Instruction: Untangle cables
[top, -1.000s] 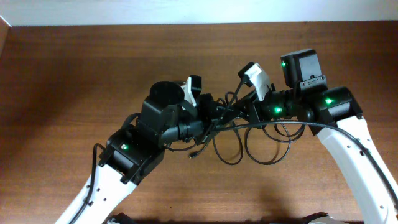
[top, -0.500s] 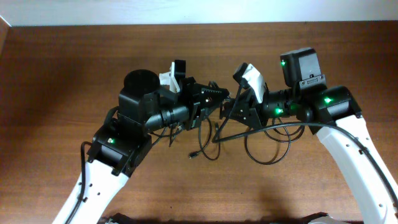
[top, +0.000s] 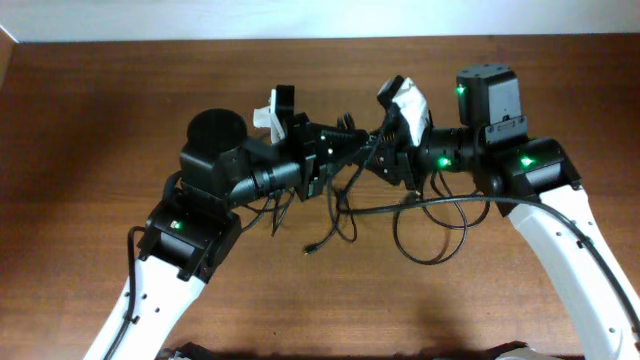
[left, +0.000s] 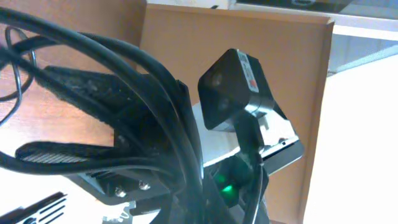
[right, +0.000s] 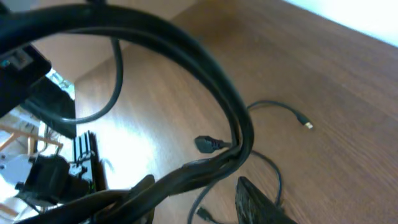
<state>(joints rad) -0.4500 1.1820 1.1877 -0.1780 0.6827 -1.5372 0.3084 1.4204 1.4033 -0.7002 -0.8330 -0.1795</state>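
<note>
Because your left hand (top: 345, 152) is clamped on the cables (right: 241, 134) and your right hand (top: 377, 158) has its fingers apart around the same bunch, pulling the hands apart may tighten the knot rather than loosen it. The bunch hangs between both hands above the bench (top: 100, 120), loops trailing onto it, and the loose plug (top: 312, 249) could snag a loop.

1. Looks like a robotics lab or test cell, not a home.
2. Shows two white-and-black robot arms (top: 150, 300) with green status lights (top: 443, 163) and a boxy black wrist camera (left: 233, 87).
3. Sets them at a brown wooden worktop (top: 100, 120) against a plain white wall (top: 300, 15).
4. Adds a brown board (left: 292, 81) standing upright in the left wrist view.
</note>
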